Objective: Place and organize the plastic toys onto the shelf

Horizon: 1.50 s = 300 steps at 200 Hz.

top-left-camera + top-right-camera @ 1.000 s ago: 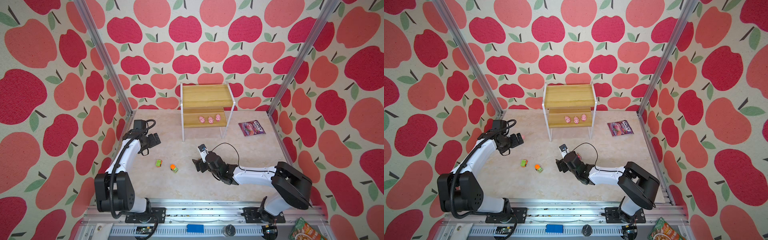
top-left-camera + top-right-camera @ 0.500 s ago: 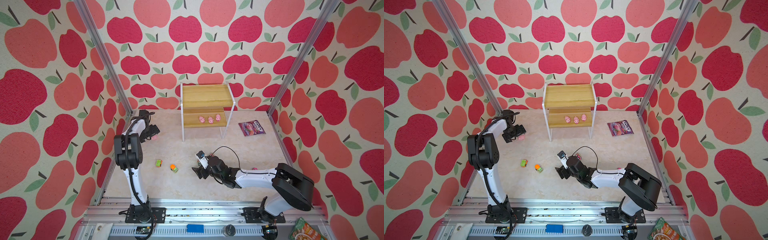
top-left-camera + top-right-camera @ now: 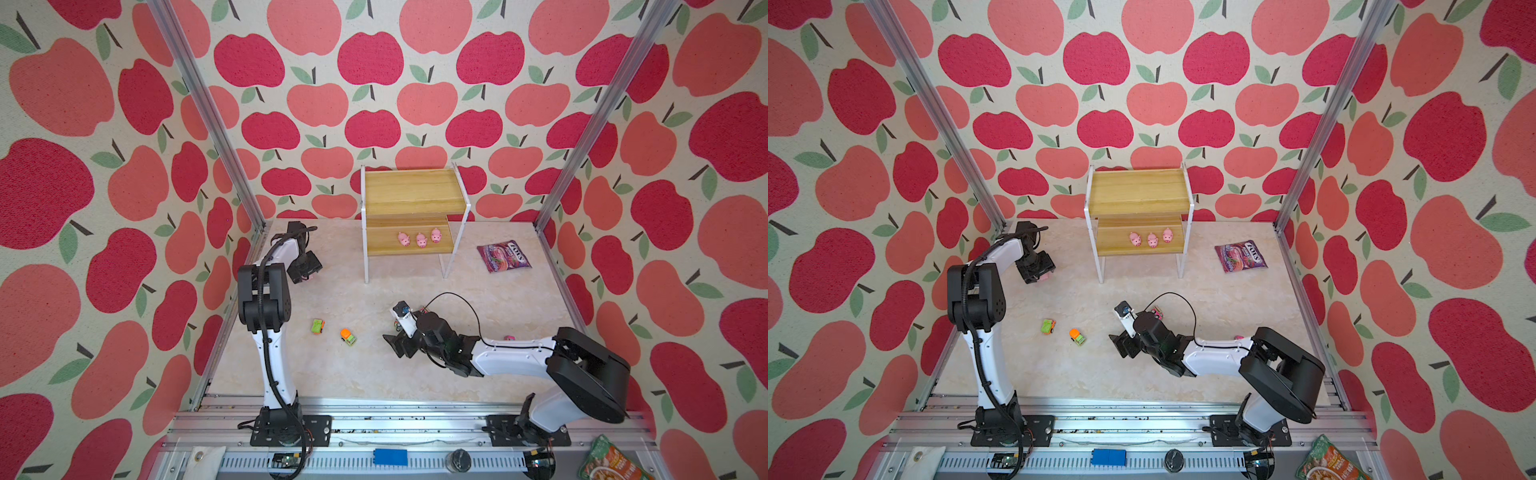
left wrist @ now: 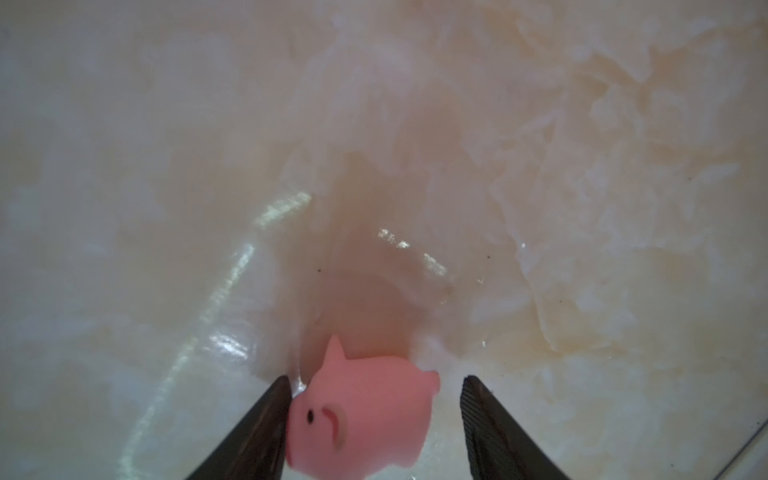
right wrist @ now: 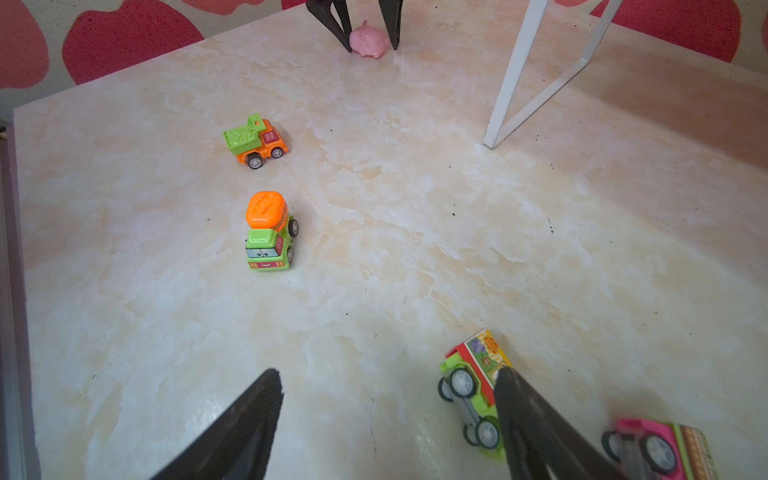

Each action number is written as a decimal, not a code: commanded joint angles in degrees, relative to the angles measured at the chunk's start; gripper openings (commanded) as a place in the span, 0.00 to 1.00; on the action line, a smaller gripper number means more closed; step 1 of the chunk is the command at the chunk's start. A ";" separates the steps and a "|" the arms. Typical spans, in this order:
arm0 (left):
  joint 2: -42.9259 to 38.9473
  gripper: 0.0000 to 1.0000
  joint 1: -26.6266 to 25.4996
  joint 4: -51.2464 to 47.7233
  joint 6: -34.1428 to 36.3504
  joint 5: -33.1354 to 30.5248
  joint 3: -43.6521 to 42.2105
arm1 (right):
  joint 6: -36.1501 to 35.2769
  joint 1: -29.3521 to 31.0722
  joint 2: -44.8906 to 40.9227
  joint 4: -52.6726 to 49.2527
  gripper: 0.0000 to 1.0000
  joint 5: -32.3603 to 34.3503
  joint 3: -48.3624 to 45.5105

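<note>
The shelf (image 3: pixel 411 195) (image 3: pixel 1138 193) stands at the back with three pink pigs (image 3: pixel 420 240) (image 3: pixel 1152 240) on its lower board. My left gripper (image 3: pixel 307 272) (image 4: pixel 374 382) is down at the back left with its jaws around a fourth pink pig (image 4: pixel 361 415) (image 5: pixel 368 41). One finger touches the pig and a gap shows at the other. My right gripper (image 3: pixel 397 345) (image 5: pixel 384 374) hangs open and empty over mid-table. A striped green car (image 5: pixel 473 395) lies on its side partly hidden behind one finger, and a pink car (image 5: pixel 656 449) sits just beyond.
A green-and-orange dump truck (image 3: pixel 318 326) (image 5: pixel 255 141) and an orange-topped green mixer car (image 3: pixel 348 336) (image 5: pixel 269 232) stand between the arms. A purple candy bag (image 3: pixel 503 257) lies right of the shelf. The shelf's white leg (image 5: pixel 519 75) stands ahead of the right gripper.
The left arm's elbow has swung upright while its gripper stayed over the pig, and its jaws have narrowed around the pig. The right gripper slid a little toward the front.
</note>
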 commanded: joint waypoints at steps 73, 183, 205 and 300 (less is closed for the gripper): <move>-16.54 0.33 -5.23 0.85 1.69 -7.15 -15.66 | 0.64 -5.44 -10.67 -6.24 0.82 2.94 -2.60; -34.62 0.37 -50.39 19.57 2.98 -21.68 -31.29 | 14.63 -32.98 -33.24 -41.35 0.81 2.39 1.58; -28.42 0.37 -53.57 24.73 4.07 -21.36 -28.58 | 16.09 -38.55 -36.00 -43.91 0.81 -1.22 2.17; -46.79 0.57 -39.93 19.69 0.34 -11.58 -38.61 | 3.27 -26.39 -28.78 -34.01 0.81 -5.04 2.81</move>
